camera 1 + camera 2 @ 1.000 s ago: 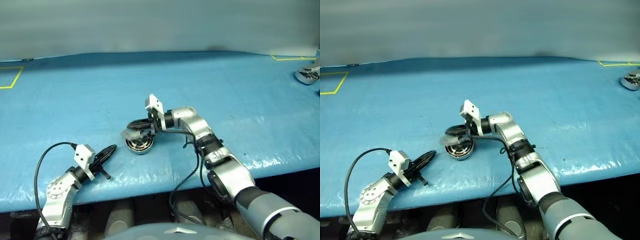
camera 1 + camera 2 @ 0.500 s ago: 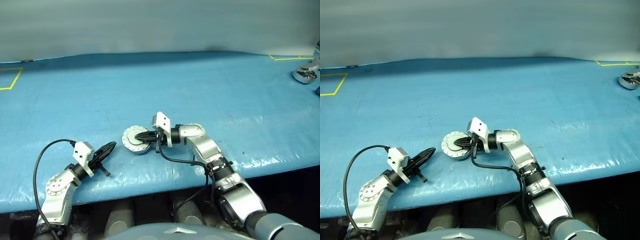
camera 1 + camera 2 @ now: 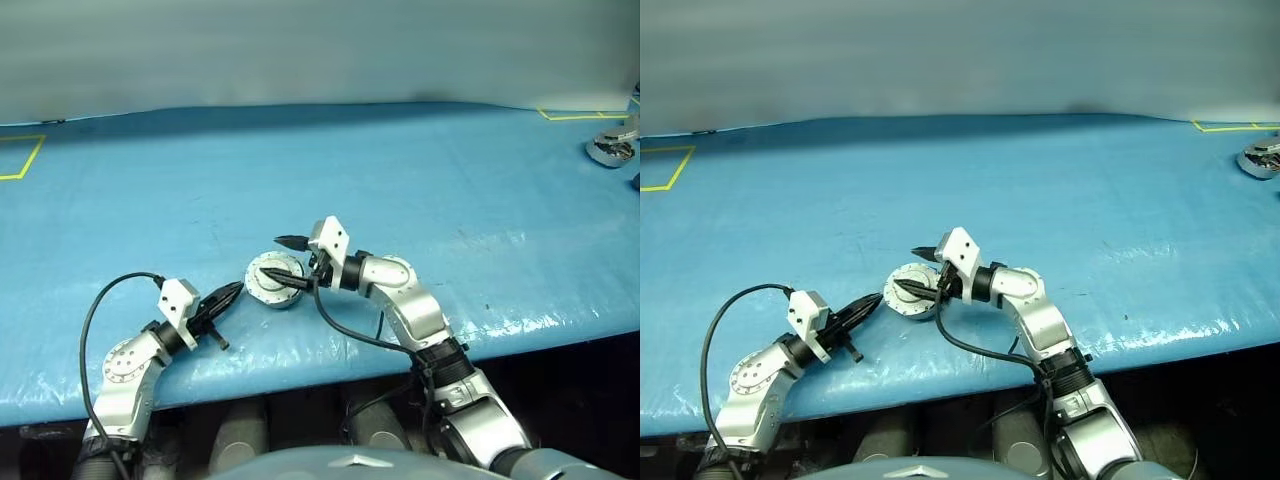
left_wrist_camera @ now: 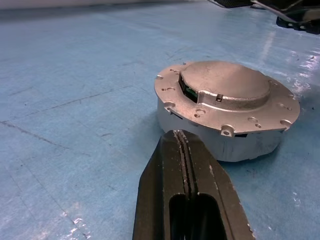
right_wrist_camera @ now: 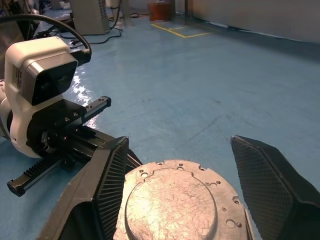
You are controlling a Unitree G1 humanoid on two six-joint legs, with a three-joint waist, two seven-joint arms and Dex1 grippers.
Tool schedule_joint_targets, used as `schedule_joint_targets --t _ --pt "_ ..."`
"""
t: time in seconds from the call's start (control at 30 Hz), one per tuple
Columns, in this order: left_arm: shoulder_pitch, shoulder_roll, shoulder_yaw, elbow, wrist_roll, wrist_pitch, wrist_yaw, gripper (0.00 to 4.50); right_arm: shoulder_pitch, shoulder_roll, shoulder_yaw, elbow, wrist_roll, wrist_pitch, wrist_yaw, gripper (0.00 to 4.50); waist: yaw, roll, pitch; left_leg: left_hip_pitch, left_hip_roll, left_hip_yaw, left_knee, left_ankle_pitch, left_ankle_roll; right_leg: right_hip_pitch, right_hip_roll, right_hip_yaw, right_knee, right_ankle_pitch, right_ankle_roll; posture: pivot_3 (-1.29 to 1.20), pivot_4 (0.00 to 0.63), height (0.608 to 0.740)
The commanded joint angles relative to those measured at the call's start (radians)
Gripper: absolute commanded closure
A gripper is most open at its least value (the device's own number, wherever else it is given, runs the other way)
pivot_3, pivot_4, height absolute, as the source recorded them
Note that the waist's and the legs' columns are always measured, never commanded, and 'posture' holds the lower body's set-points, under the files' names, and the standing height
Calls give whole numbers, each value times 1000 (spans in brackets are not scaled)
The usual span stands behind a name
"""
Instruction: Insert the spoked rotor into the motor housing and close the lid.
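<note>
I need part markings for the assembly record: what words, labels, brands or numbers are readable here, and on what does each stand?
None can be read.
The lid shows scratches and screw holes, no lettering.
The motor housing wall shows no lettering.
The yellow tape lines on the blue table form outlines, not characters.

The lid [image 3: 270, 274] lies flat on the motor housing [image 4: 220, 142], near the table's [image 3: 450, 170] front edge, left of middle.
</note>
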Motion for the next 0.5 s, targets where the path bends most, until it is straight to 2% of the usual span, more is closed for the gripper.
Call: schedule_joint_targets --t 0.03,0.5 --pt "-4 -2 3 -11 -5 -15 -3 4500 7 23 12 -11 -9 -28 -41 307 1 0 0 0 0 0 0 0 0 0 0 0 0 0 0 0 150 740" --pt "4 -1 11 -21 -3 -20 20 4500 7 25 66 105 -82 -62 -91 307 0 0 0 0 0 0 0 0 0 0 0 0 0 0 0 0 150 740"
